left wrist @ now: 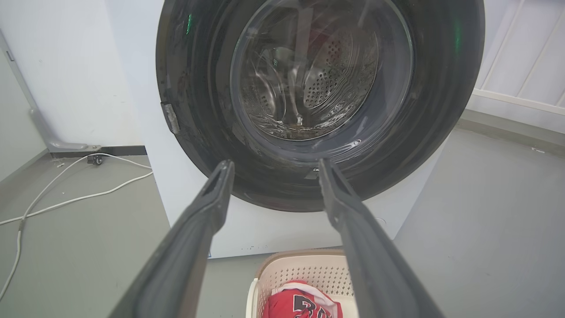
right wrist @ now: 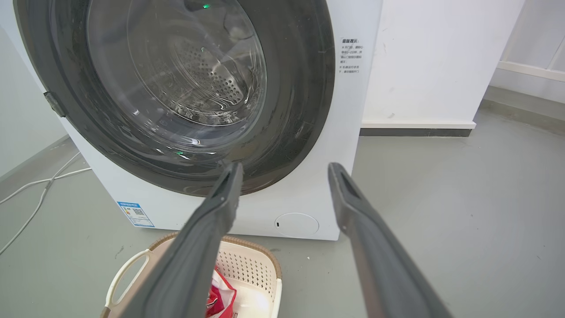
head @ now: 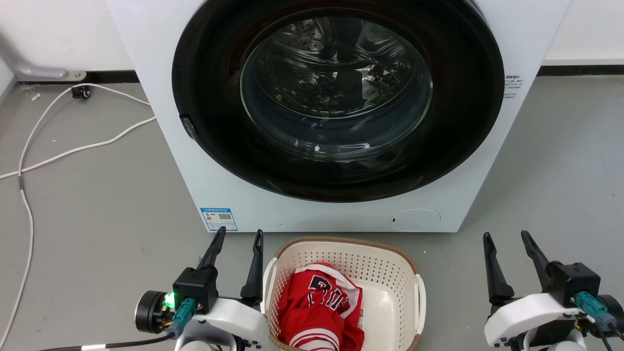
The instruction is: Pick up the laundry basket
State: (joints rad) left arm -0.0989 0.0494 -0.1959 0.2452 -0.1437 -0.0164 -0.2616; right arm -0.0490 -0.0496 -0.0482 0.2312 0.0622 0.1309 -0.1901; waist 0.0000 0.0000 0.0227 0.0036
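Now | head: laundry basket (head: 370, 265), two handles (head: 422, 302) | right wrist: one handle (right wrist: 115, 280)

Washer (head: 341, 217) close behind laundry basket (head: 385, 270); open floor (head: 456, 287) beside it.

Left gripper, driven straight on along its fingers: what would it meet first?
Probably the washer door, at its lower dark ring; the left gripper points there, open. The laundry basket lies below that line. Depth unclear.

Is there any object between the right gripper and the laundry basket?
Nothing visible. Only bare grey floor lies between the open right gripper and the laundry basket, at its white handle on that side; the washer stands behind both.
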